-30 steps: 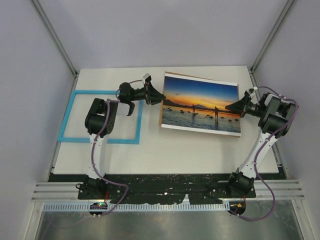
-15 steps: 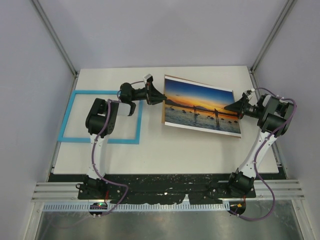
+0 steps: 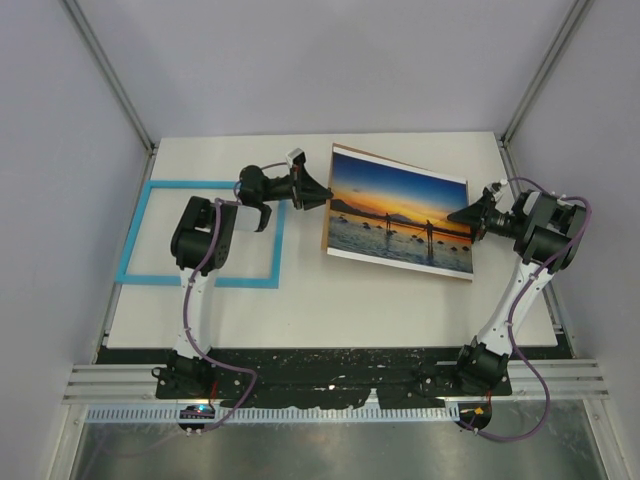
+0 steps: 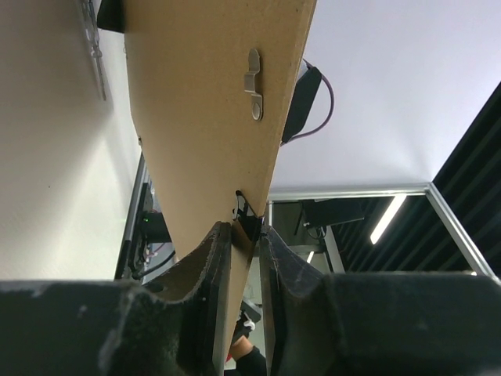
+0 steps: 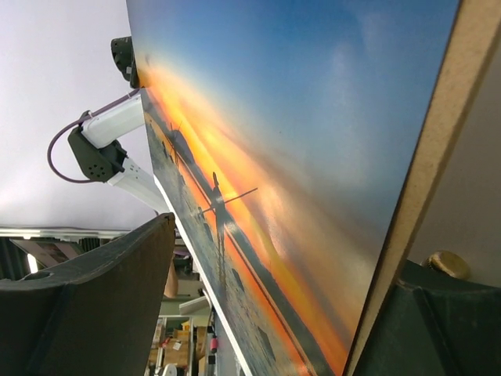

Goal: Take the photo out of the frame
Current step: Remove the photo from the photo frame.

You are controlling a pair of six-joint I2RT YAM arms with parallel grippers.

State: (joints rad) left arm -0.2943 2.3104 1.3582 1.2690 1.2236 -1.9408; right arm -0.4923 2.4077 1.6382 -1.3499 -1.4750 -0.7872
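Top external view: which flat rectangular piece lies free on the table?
The light-blue frame, flat at the left; the photo on its brown backing board is raised, clamped in the left fingers.

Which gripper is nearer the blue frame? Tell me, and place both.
Left. The left gripper sits just right of the frame, clamped on the backing board; the right gripper is at the far side of the photo.

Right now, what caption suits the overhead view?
Left gripper pinches the backing board carrying the sunset photo, right gripper at the opposite edge; blue frame aside.
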